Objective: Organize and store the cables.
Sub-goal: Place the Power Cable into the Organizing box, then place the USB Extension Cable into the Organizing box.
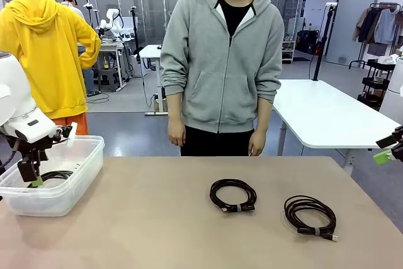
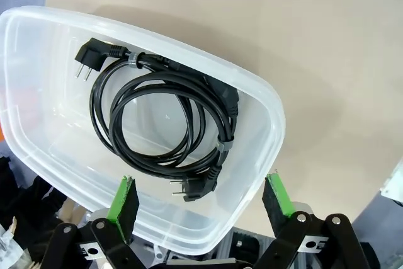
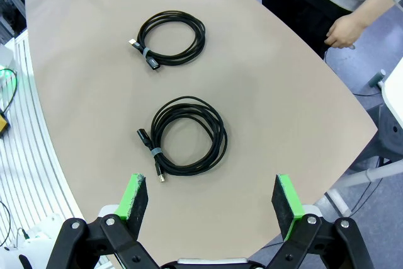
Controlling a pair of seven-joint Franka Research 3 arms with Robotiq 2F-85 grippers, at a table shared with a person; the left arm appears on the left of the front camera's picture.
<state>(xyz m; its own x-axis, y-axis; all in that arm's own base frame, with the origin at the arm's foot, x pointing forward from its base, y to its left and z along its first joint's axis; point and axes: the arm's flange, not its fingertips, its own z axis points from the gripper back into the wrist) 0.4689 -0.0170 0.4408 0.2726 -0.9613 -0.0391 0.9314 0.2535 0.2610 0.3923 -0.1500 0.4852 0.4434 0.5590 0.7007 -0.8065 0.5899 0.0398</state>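
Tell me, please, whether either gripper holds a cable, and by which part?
Nothing is held. The left gripper is open over the two cables in the bin; the right gripper is open to the right of the two coils on the table.

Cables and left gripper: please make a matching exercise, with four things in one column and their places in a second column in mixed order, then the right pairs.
Things:
1. plug cables
2. middle cable
3. right cable
4. left gripper

Places:
A. on the table, near its right edge
B. lying inside the bin
C. open, above the bin
D. on the table, in front of the person

Pairs: 1-B, 2-D, 3-A, 4-C
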